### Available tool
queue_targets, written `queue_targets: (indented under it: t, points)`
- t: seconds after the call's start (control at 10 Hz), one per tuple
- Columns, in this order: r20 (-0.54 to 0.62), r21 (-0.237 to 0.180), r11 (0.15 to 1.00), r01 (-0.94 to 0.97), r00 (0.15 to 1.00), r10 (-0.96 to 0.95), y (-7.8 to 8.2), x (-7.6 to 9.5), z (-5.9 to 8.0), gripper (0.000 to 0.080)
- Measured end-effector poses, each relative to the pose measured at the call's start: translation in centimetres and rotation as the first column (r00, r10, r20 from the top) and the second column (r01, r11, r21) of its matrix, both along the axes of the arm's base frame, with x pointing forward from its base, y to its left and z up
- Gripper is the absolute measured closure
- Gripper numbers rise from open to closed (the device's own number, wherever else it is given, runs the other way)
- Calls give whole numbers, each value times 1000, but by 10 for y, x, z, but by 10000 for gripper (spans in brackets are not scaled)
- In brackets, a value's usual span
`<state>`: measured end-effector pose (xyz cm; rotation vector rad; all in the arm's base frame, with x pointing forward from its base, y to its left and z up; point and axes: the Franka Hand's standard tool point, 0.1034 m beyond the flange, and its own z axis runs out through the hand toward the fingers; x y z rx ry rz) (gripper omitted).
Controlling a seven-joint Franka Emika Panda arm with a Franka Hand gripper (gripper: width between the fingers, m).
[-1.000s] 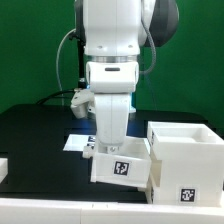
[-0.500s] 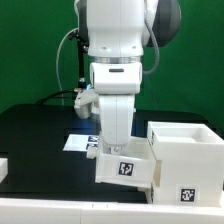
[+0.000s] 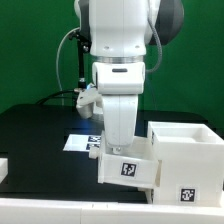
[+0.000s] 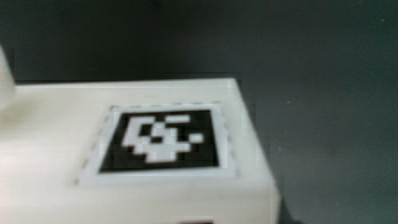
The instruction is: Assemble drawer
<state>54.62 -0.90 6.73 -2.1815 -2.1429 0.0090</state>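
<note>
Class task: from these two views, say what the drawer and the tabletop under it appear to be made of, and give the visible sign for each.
The drawer: probably plastic, matte white; its walls look smooth, uniform and thin, with a printed black-and-white tag on the front. The tabletop: a dark, matte black surface with no glare or grain; whether it is a mat, cloth or painted board cannot be told.

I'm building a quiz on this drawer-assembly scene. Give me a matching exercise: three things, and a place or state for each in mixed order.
Things:
1. drawer
2. white cube housing
3. marker board

Places or states:
a. lies flat on the black table, behind the arm
b. under the arm, tilted, tag facing the camera
c. stands at the exterior view's right, open top

Pairs: 1-b, 2-c, 3-a
</note>
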Motion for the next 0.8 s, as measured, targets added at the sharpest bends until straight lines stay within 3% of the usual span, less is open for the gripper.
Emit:
queue_targets:
  t: [0.6, 0.7, 0.8]
  points:
    - [-5, 25, 1000, -16, 1000, 16, -5, -2, -3, 763]
    - [-7, 86, 996, -16, 1000, 17, -12, -3, -7, 763]
    - [-11, 95, 995, 9, 1000, -8, -18, -4, -8, 763]
